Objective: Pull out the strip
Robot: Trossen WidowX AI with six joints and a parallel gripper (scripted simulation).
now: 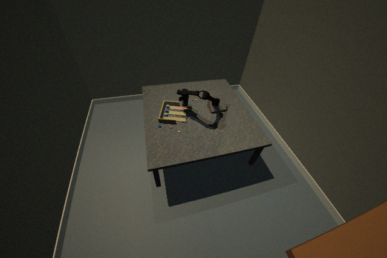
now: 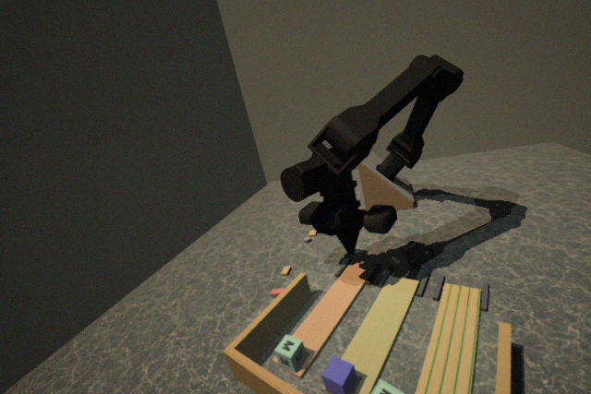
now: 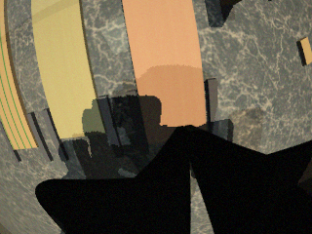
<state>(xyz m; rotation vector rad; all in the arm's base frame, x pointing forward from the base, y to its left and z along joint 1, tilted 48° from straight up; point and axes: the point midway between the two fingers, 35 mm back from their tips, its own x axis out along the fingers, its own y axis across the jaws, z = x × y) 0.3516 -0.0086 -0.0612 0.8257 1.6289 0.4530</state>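
The black arm (image 2: 381,113) rises from its base, bends sharply at a high elbow, then slopes down and forward to the wrist. From there the gripper (image 2: 348,250) points steeply downward — its tip close to the surface. Its fingers are drawn fully together, forming a single narrow point, with nothing gripped between them.

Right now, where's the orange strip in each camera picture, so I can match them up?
Top: orange strip, a tiny band inside the tray, upper row, left of the arm.
Exterior: lower centre, running from the labelled cube up to the shut fingers.
Wrist: upper centre, its end just above the dark fingers.
Shared landmark: the yellow strip lying beside it.
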